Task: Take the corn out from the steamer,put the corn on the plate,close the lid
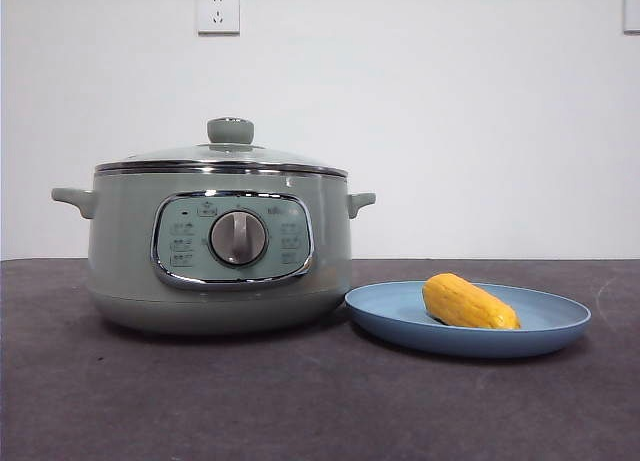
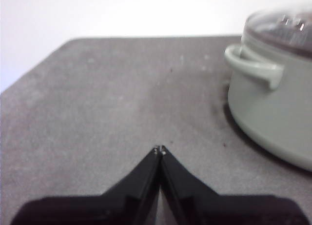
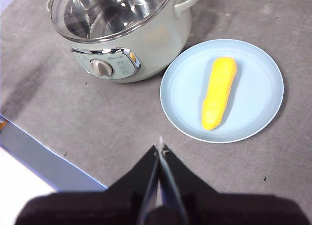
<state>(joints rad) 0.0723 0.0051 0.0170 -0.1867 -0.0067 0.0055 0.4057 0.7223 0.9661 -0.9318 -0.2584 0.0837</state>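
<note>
Yellow-orange corn cob [image 1: 468, 302] lies on light-blue plate [image 1: 560, 331], frame lower right; glass lid [image 1: 222, 157] seated on sage-green steamer [image 1: 120, 251], centre-left. Left fingers [image 2: 160, 149], right fingers [image 3: 160, 147] clenched, empty.

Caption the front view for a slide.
Corn lying on the blue plate beside the steamer, glass lid closed.

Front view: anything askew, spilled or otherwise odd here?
Nothing stands out. The lid sits level on the steamer, and the corn lies on the plate beside it; no spills.
</note>
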